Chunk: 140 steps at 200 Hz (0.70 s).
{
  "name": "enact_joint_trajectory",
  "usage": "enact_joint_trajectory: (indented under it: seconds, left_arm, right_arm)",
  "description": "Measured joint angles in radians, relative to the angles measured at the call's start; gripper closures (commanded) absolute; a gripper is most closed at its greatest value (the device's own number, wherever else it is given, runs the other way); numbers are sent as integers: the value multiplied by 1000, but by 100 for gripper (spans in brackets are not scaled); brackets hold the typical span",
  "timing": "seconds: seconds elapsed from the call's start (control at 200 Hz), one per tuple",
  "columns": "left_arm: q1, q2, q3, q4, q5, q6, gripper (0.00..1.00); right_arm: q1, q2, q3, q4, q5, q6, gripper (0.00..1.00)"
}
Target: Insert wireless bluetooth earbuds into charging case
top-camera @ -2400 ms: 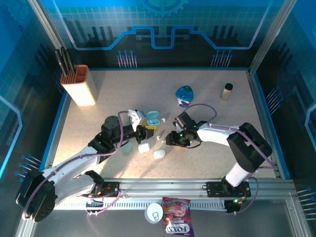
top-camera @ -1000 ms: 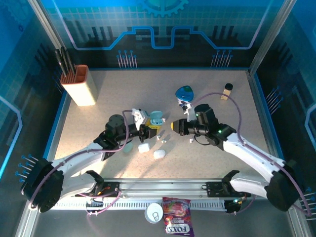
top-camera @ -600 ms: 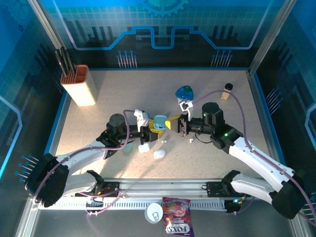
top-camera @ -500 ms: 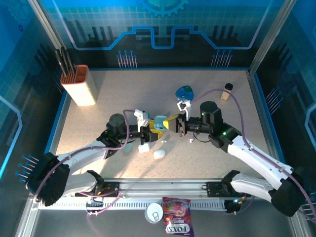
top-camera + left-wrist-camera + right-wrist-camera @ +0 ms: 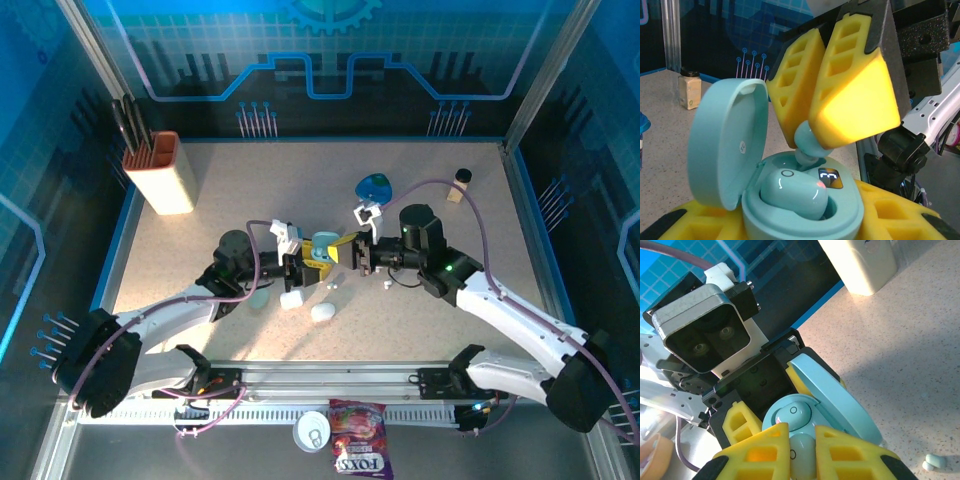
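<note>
Speckled beige table (image 5: 300, 180) inside a blue-lit booth.

- Table centre: a teal earbud (image 5: 805, 146) is pinched tight between the yellow foam fingers (image 5: 855, 95) of the right gripper (image 5: 347, 246). Its lower end sits at the free socket of the charging case (image 5: 805, 222). Cannot tell whether it is seated.
- A second earbud (image 5: 792, 192) lies in the other socket.
- The lid (image 5: 722, 145) stands open.
- The left gripper (image 5: 303, 268) is clamped on the case body, reaching in from 9 o'clock. The right arm comes from 3 o'clock.
- On the table at 7 o'clock of the case are two white cases (image 5: 292, 299). A loose earbud (image 5: 386, 285) lies at 4 o'clock.
- Further out are a knife block (image 5: 165, 175) at 10 o'clock, a blue object (image 5: 375, 187) at 1 o'clock and a small bottle (image 5: 460, 185) at 2 o'clock.
</note>
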State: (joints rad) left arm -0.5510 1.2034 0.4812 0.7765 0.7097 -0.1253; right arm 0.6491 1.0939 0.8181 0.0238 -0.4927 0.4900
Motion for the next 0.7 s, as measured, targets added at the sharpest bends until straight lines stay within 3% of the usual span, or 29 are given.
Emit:
enact_joint_trajectory:
  seconds: [0.175,0.38,0.7]
  left_arm:
    - [0,0,-1,-1,-8,0,61]
    - [0,0,-2,0,-23,0,61]
    - [1,0,-8,0,-43,0,61]
  right_arm:
    - [3,18,7,1,-13,11,81]
    - [5,19,7,-9,13,31,66]
    - [4,14,7,-30,55,43,51]
